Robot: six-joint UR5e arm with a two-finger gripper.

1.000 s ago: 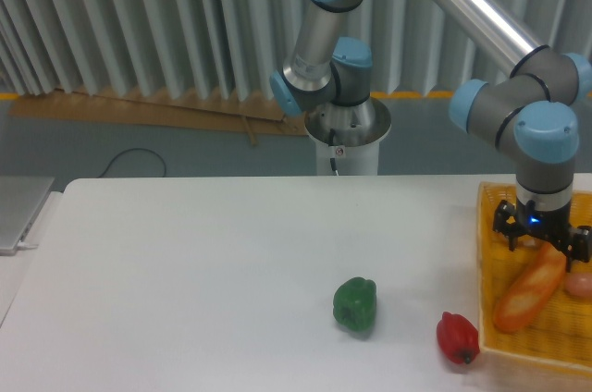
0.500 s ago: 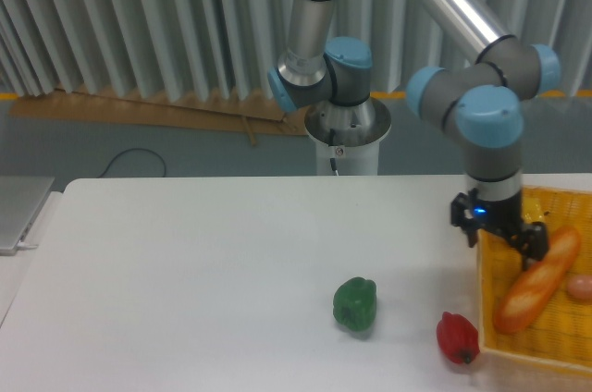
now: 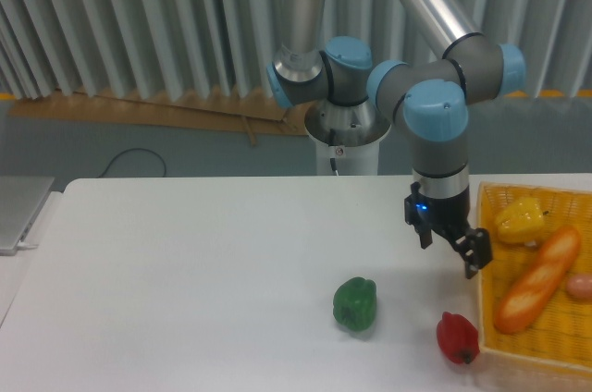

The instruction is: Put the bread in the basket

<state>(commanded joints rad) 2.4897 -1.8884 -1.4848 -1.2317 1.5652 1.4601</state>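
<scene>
1. The long, slim golden-orange baguette with diagonal slash marks, the bread, lies on a slant inside the bright yellow woven-mesh basket at the right edge of the frame, its lower end near the front left corner and its upper end toward the far right.
2. Judged from how things lie, the placing looks done; what is left is a clean retreat of the arm.
3. To do that well, the arm should lift clear of the basket's left wall before swinging away, so that nothing catches the mesh or jolts the bread.
4. The black two-finger gripper hangs over the white tabletop just left of the basket, apart from the bread.
5. Its fingers look spread apart with nothing between them; it holds and touches nothing.
6. A yellow pepper-like piece sits at the far side of the basket, above the bread.
7. A glossy red pepper sits on the tabletop just beside the basket's front left corner, and a green pepper lies further left; a low sweep on the way out could knock the red one.
</scene>
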